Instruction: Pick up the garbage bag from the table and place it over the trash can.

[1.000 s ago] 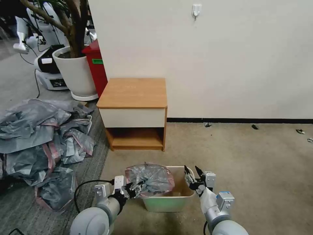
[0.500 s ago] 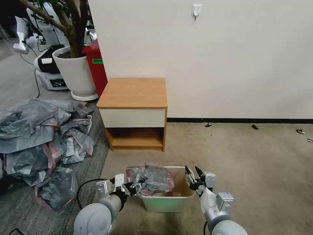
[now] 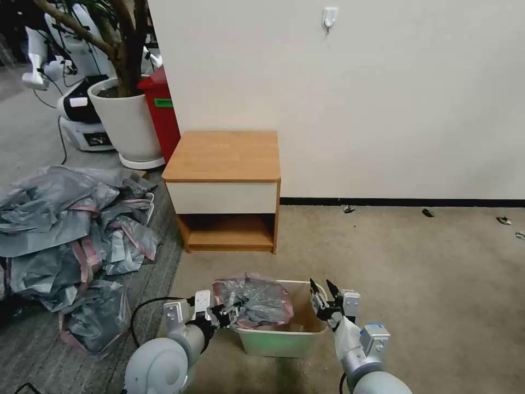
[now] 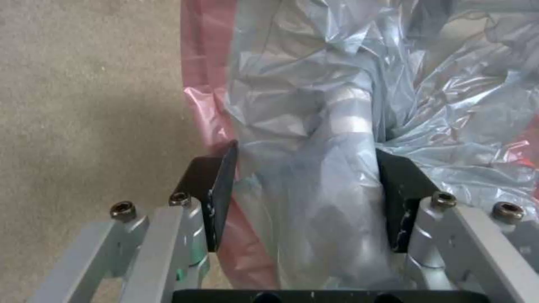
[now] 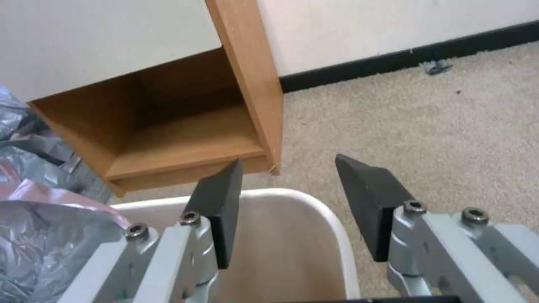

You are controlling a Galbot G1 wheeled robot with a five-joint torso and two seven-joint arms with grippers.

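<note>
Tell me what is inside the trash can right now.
The garbage bag fills the left half of the trash can, bunched between the left gripper fingers. The right half shows bare inner wall. The bottom under the bag is covered.

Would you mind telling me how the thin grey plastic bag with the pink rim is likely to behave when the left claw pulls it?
The crinkled translucent grey bag is probably floppy: it sags in folds over the cream bin. It likely weighs little. Bunched between the left claw fingers, the glossy film might slip.

Crinkled glossy plastic garbage bag (image 3: 252,301), smooth plastic trash can (image 3: 281,340), matt wooden table (image 3: 224,155), rough carpet (image 3: 394,257).
</note>
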